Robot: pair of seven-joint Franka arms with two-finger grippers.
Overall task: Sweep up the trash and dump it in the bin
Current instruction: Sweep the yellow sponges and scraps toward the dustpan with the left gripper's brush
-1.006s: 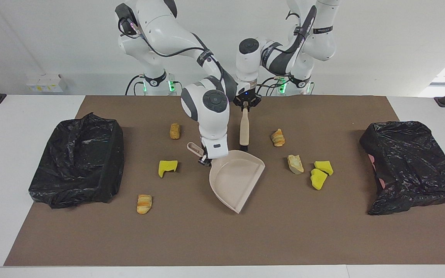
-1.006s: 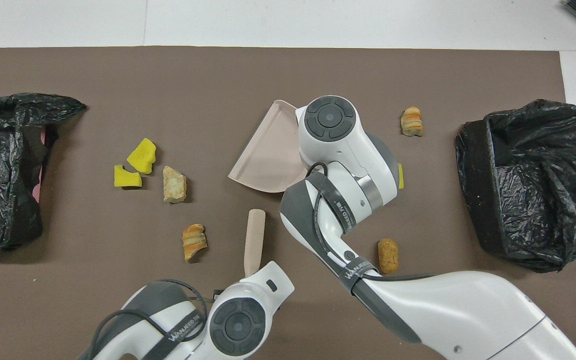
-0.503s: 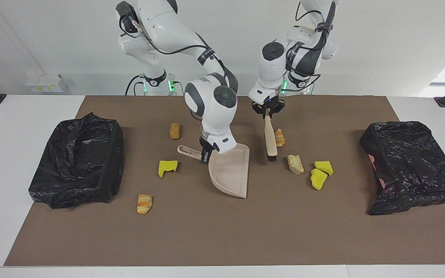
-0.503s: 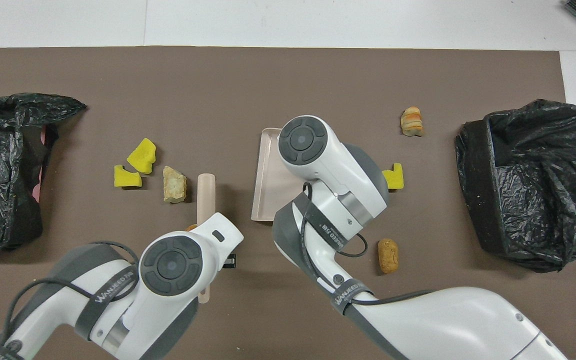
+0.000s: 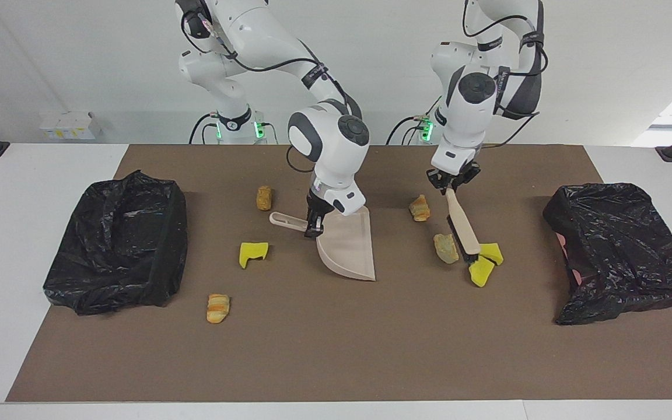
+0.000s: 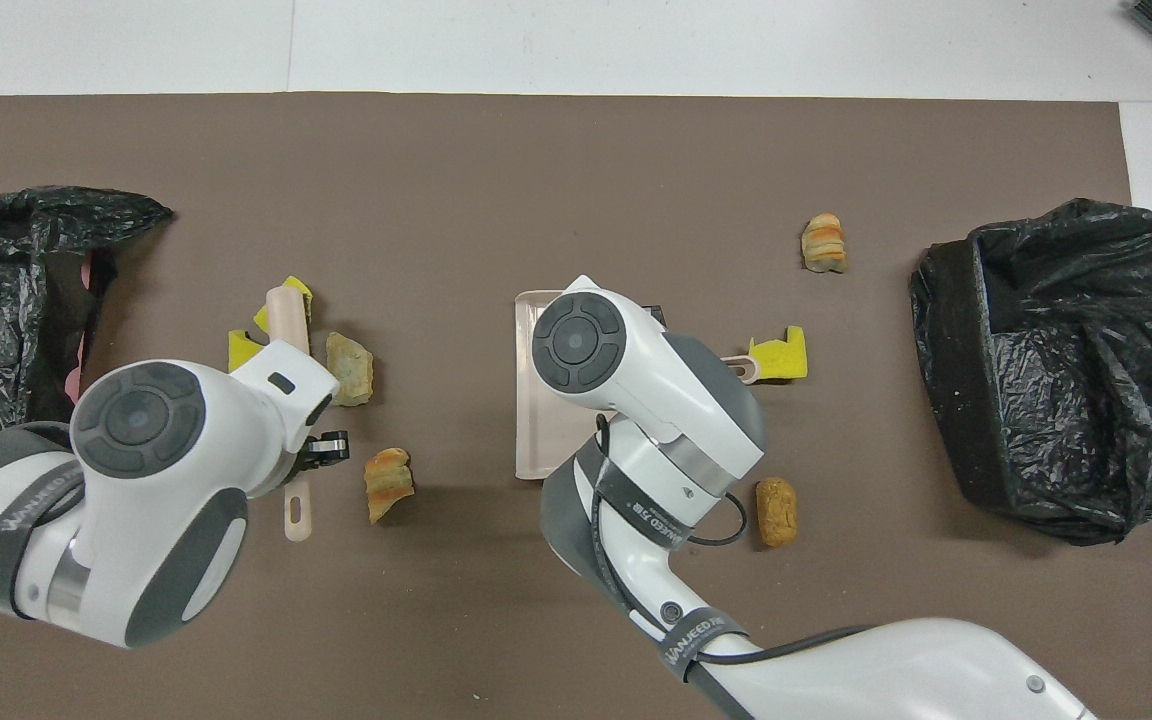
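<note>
- Left claw (image 5: 451,185) is clamped on the brush (image 5: 463,228) handle, bristle end in the air above the scraps toward the left arm's end of the worktop (image 5: 32,175); right claw (image 5: 313,225) is clenched on the dustpan (image 5: 347,248) handle, pan held up in the air near the middle of the mat (image 5: 336,350)
- Trash is still all loose on the mat, none in a bin: two yellow sponge chunks (image 5: 485,262) and a tan bread piece (image 5: 445,247) crowd right below the brush head, a croissant bit (image 5: 419,208) sits a little nearer the robots
- Toward the right arm's end: another yellow chunk (image 5: 252,253), a brown roll (image 5: 263,198) and a second croissant piece (image 5: 217,307), well apart from each other
- Risk 1: the pan's well away from the brush, so a hard sweep probably just scatters the light sponge bits instead of loading them
- Risk 2: brush hovers above the scraps, so one stroke likely catches some and leaves the rest, or flicks a chunk toward the black-bagged bin (image 5: 622,251) and short of it
- Risk 3: a pan lip not flat on the mat lets pieces slide under it
- Risk 4: the other bagged bin (image 5: 117,245) has a floppy liner; a sloppy dump could land on the bag's folds and roll off
</note>
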